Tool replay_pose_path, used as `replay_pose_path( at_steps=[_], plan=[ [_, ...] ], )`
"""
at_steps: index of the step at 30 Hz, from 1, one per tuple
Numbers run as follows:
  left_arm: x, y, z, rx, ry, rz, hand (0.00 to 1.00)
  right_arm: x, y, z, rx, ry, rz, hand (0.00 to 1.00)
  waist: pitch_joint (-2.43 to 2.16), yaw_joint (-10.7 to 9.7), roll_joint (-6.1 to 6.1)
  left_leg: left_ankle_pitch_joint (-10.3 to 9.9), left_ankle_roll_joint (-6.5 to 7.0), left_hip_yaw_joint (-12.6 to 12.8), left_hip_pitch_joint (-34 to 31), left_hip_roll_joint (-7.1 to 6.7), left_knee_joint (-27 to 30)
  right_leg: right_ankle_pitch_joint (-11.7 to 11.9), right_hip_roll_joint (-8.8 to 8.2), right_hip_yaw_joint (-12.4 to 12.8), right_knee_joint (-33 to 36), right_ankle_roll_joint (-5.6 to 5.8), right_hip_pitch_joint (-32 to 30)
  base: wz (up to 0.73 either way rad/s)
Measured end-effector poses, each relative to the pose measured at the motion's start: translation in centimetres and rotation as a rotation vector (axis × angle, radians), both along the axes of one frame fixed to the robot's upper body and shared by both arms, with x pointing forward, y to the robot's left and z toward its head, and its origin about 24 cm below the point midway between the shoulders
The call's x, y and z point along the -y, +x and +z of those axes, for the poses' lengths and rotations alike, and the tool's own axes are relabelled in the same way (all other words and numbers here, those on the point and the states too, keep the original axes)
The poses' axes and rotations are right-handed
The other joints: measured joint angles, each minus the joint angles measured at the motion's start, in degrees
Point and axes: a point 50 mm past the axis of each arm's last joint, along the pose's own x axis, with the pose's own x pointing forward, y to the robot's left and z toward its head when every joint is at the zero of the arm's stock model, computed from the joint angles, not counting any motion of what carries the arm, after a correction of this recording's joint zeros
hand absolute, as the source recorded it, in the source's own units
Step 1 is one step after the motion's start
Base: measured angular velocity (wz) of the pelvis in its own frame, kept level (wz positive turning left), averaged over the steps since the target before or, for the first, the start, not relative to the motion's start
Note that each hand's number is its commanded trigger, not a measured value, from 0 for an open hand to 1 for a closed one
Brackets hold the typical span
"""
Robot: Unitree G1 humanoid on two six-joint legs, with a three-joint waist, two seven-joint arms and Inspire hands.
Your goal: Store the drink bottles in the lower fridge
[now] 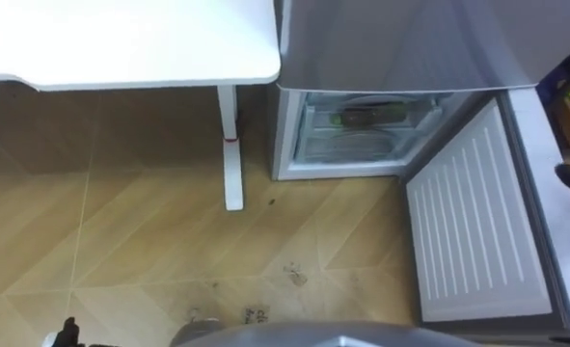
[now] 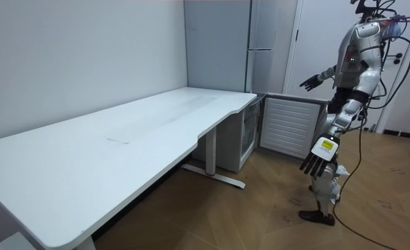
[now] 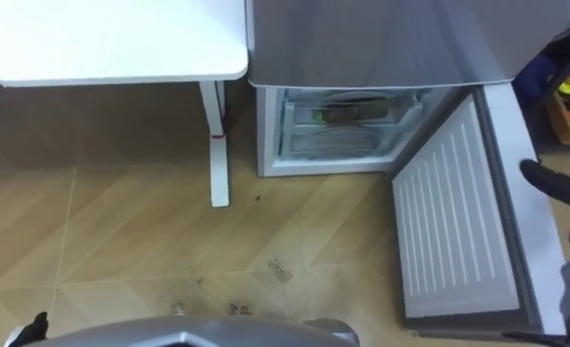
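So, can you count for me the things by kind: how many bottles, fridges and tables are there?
Bottle: 1, green, lying inside the open lower compartment
Fridge: 1
Table: 1, white
Total: 3

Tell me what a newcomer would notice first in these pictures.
The lower fridge door stands wide open over the wood floor, with a green bottle lying inside. The robot stands before it, beside a long white desk. Its right hand is held out open and its left hand hangs open, both empty.
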Motion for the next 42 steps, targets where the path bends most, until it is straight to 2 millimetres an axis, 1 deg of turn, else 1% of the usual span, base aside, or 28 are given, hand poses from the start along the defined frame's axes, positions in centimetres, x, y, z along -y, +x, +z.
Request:
replay_pose_path(
  at_steps=[2, 4, 6, 10, 16, 19, 22, 23, 24, 26, 27, 28, 30, 31, 33, 34, 35, 36, 38, 40, 41, 42],
  plan=[
    [-0.1, 0.0, 0.1, 0.006, 0.003, 0.006, 0.0, 0.4, -0.8, -0.3, -0.036, -0.004, -0.037, 0.0, -0.05, 0.0, 0.35, 0.0, 0.0, 0.0, 0.2, 0.0, 0.0, 0.0, 0.02, 0.2, 0.0, 0.0, 0.2, -0.02],
    [-0.2, 0.3, 0.1, 0.018, 0.005, 0.006, 0.0, 0.5, -2.3, -1.3, -0.095, 0.018, -0.079, 0.0, 0.08, 0.1, 0.69, 0.1, 0.05, -0.1, 0.2, 0.01, 0.0, 0.1, 0.06, 0.2, 0.0, 0.0, 0.2, 0.0],
    [-0.2, 0.0, 0.1, 0.007, 0.004, 0.003, 0.0, 0.5, -3.6, -2.1, -0.147, 0.043, -0.115, 0.0, 0.17, 0.3, 0.84, 0.1, 0.05, -0.2, 0.1, 0.01, -0.1, 0.1, 0.06, 0.3, 0.1, 0.0, 0.2, 0.0],
    [-0.7, -0.4, 0.2, -0.001, 0.001, 0.031, 0.0, 0.4, -5.5, -3.0, -0.215, 0.085, -0.17, 0.0, 0.25, 0.1, 0.93, 0.2, 0.04, -0.4, -0.7, -0.02, -0.5, 0.1, 0.12, 0.0, -0.1, 0.0, -0.3, 0.02],
    [-0.6, -0.3, 0.1, -0.014, -0.014, 0.024, 0.0, 0.1, -6.6, -3.8, -0.263, 0.14, -0.185, 0.0, 0.25, 0.2, 0.56, 0.5, -0.06, -0.7, -0.8, -0.14, -1.0, 0.1, 0.13, -0.4, -0.1, -0.05, -0.9, 0.02],
    [-0.6, -0.3, 0.1, -0.015, -0.014, 0.022, 0.0, -0.2, -7.1, -4.1, -0.264, 0.163, -0.185, 0.0, 0.47, 0.4, 0.15, 0.5, -0.07, -1.4, -0.8, -0.19, -1.0, 0.1, 0.13, -0.7, -0.2, -0.05, -0.8, 0.05],
    [-0.6, -0.3, 0.1, -0.016, -0.015, 0.02, 0.0, -0.6, -6.9, -4.5, -0.257, 0.182, -0.177, 0.0, 0.82, 0.6, -0.31, 0.5, -0.07, -1.5, -0.8, -0.2, -1.0, 0.1, 0.13, -0.7, -0.3, -0.06, -0.8, 0.0],
    [-0.5, -0.3, 0.1, -0.017, -0.015, 0.018, 0.0, -0.7, -6.9, -4.5, -0.252, 0.187, -0.178, 0.0, 0.88, 0.7, -0.34, 0.5, -0.07, -1.5, -0.8, -0.19, -0.9, 0.1, 0.14, -0.7, -0.3, -0.07, -0.8, 0.0],
    [-0.5, -0.3, 0.1, -0.017, -0.015, 0.013, 0.0, -0.9, -6.8, -4.7, -0.248, 0.195, -0.176, 0.0, 0.86, 0.8, -0.11, 0.5, -0.07, -1.5, -0.8, -0.18, -0.9, 0.1, 0.15, -0.7, -0.3, -0.09, -0.7, 0.0],
    [-0.3, -0.1, 0.0, -0.02, -0.018, -0.003, 0.0, -1.2, -6.7, -4.9, -0.247, 0.202, -0.169, 0.0, 0.89, 1.1, -0.17, 0.5, -0.07, -1.4, -1.0, -0.17, -0.7, 0.2, 0.15, -0.7, -0.2, -0.15, -0.8, 0.0],
    [-0.3, 0.1, 0.0, -0.021, -0.018, -0.017, 0.0, -1.4, -6.5, -5.0, -0.246, 0.203, -0.158, 0.0, 0.9, 1.4, 0.32, 0.5, -0.07, -1.3, -1.2, -0.12, -0.5, 0.2, 0.15, -0.7, -0.1, -0.16, -1.0, 0.0],
    [-0.2, 0.4, 0.0, -0.02, -0.019, -0.026, 0.0, -1.6, -6.1, -5.1, -0.246, 0.199, -0.133, 0.0, 0.96, 1.5, 0.55, 0.5, -0.07, -1.3, -1.5, -0.08, -0.4, 0.2, 0.18, -0.7, -0.1, -0.2, -1.2, 0.0],
    [0.1, 0.9, -0.1, -0.017, -0.024, -0.052, 0.0, -2.1, -5.5, -5.2, -0.259, 0.19, -0.082, 0.0, 0.86, 1.8, 0.78, 0.5, -0.07, -1.4, -1.8, 0.08, 0.0, 0.4, 0.34, -0.7, -0.2, -0.3, -1.3, 0.0],
    [0.3, 1.4, -0.2, -0.011, -0.031, -0.071, 0.0, -2.3, -5.2, -5.4, -0.263, 0.191, -0.05, 0.0, 0.85, 1.9, 1.13, 0.5, -0.07, -1.4, -1.8, 0.18, 0.2, 0.5, 0.43, -0.7, -0.2, -0.39, -1.2, 0.0],
    [0.6, 1.7, -0.3, -0.014, -0.043, -0.096, 0.0, -2.9, -4.6, -5.6, -0.257, 0.193, -0.004, 0.0, 0.78, 2.0, 1.53, 0.6, -0.16, -1.4, -1.7, 0.25, 0.2, 0.5, 0.54, -0.7, -0.2, -0.44, -1.1, 0.0],
    [0.8, 2.0, -0.3, -0.008, -0.048, -0.108, 0.0, -3.2, -4.2, -5.7, -0.248, 0.199, 0.027, 0.0, 0.65, 2.0, 1.43, 0.6, -0.23, -1.4, -1.7, 0.29, 0.2, 0.5, 0.58, -0.7, -0.2, -0.48, -1.1, 0.0],
    [0.9, 2.1, -0.4, -0.007, -0.049, -0.116, 0.0, -3.5, -4.0, -5.8, -0.241, 0.206, 0.043, 0.0, 0.67, 2.0, 1.66, 0.6, -0.25, -1.4, -1.6, 0.33, 0.2, 0.5, 0.61, -0.7, -0.2, -0.52, -1.1, -0.04],
    [1.0, 2.2, -0.4, -0.003, -0.051, -0.121, 0.0, -4.2, -3.7, -6.2, -0.24, 0.212, 0.078, 0.0, 0.69, 2.1, 1.91, 0.7, -0.31, -1.3, -1.3, 0.42, 0.0, 0.6, 0.68, -0.6, -0.2, -0.57, -0.9, -0.06],
    [1.0, 2.3, -0.4, 0.005, -0.05, -0.124, 0.0, -5.5, -3.5, -6.9, -0.232, 0.237, 0.129, 0.0, 0.65, 2.1, 1.95, 0.7, -0.42, -1.1, -0.6, 0.77, -0.2, 0.7, 0.96, -0.6, -0.3, -0.81, -0.4, -0.03],
    [1.7, 2.4, -0.6, 0.01, -0.058, -0.14, 0.0, -7.9, -2.9, -8.0, -0.214, 0.278, 0.22, 0.0, 0.63, 2.3, 2.16, 0.8, -0.59, -1.2, -0.6, 1.01, -0.1, 0.8, 1.2, -0.7, -0.4, -0.92, -0.2, 0.0],
    [1.9, 2.3, -0.7, 0.008, -0.062, -0.142, 0.0, -8.5, -2.7, -8.2, -0.211, 0.29, 0.244, 0.0, 0.62, 2.3, 2.24, 0.8, -0.64, -1.3, -0.6, 1.05, -0.1, 0.8, 1.24, -0.8, -0.4, -0.97, -0.2, 0.0],
    [2.5, 2.3, -1.0, 0.004, -0.074, -0.147, 0.0, -9.9, -2.5, -8.8, -0.204, 0.323, 0.295, 0.0, 0.68, 2.6, 2.58, 0.9, -0.67, -1.4, -0.6, 1.11, 0.0, 0.9, 1.31, -0.8, -0.4, -1.04, 0.0, 0.0]
  ],
)
